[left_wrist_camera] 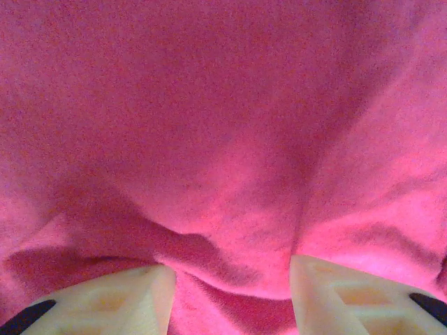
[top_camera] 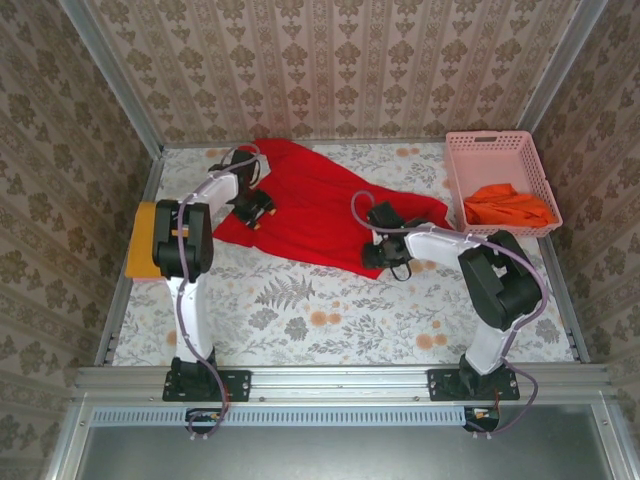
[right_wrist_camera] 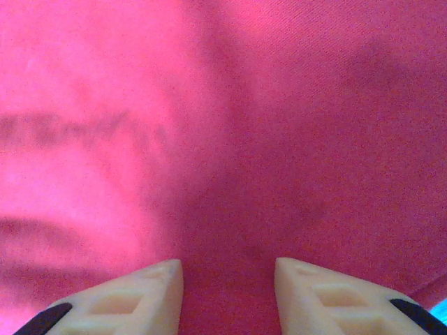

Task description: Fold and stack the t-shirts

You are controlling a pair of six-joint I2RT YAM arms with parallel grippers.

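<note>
**Top external view.** A bright red cloth t-shirt (top_camera: 310, 205) lies spread and somewhat rumpled on the floral-patterned surface (top_camera: 330, 320). The left fingers (top_camera: 252, 207) sit on its left edge and the right fingers (top_camera: 385, 255) on its near right edge. A mustard-yellow t-shirt (top_camera: 138, 240), folded flat, lies at the left margin of the surface. An orange t-shirt (top_camera: 508, 205) lies crumpled in the pink plastic lattice basket (top_camera: 480, 150) at the right.

**Left wrist view.** The left fingers (left_wrist_camera: 126, 300) stand partly closed with a ridge of red cloth between them. Whether the ridge is clamped cannot be told. Risk: a shallow pinch, or one that catches only the top layer, would likely slip out on lifting.

**Right wrist view.** The right fingers (right_wrist_camera: 133, 296) stand partly closed against smoother red cloth, and a hold cannot be confirmed. Risk: if one side holds and the other does not, the fold would probably drag askew. A pull to the right could also sweep the sleeve against the basket just beside it.
</note>
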